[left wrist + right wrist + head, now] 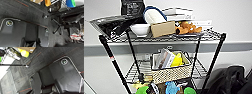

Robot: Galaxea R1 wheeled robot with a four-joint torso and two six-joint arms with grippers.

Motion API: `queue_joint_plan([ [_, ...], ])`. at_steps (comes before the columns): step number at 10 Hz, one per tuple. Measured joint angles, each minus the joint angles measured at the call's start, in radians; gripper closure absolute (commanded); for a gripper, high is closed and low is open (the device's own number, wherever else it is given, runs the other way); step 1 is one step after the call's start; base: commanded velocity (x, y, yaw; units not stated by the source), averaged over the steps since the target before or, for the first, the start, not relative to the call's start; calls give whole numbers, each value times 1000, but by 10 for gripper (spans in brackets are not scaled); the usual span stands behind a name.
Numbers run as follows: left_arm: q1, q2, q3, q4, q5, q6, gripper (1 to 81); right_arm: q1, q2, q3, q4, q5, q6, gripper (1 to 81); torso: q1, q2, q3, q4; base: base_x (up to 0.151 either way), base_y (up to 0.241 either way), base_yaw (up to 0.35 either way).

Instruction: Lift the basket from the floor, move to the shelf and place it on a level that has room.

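Observation:
The basket [170, 72], cream woven with yellow and white-grey items in it, stands on the middle wire-grid level [134, 71] of the shelf [111, 58]. It rests there by itself, with nothing gripping it. The shelf's black poles and silvery tiers stand against a pale wall. Both wrist views look down on the dark grey carpet floor [31, 13] [18, 75]. Dark parts of my left gripper [31, 44] and right gripper [42, 90] hang above my own base.
The top tier holds a white bowl [140, 28], a cardboard box [162, 28] and an orange toy [187, 28]. Green bowls [142, 90] and a blue toy [171, 87] sit on the tier below the basket. A black chair [231, 80] stands at the right, its star base [58, 27] on the carpet.

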Motion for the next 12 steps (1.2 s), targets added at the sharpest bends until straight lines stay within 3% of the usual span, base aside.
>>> queue_joint_plan([
  [4, 34, 111, -187, 3, 9, 0, 10, -54, 127, -242, -43, -15, 0, 10, 0, -1, 0, 0, 0, 0, 0],
  [12, 46, 340, -571, 7, 94, 0, 10, -115, 391, -671, -122, -17, -1, 10, 0, -1, 1, 0, 0, 0, 0],
])
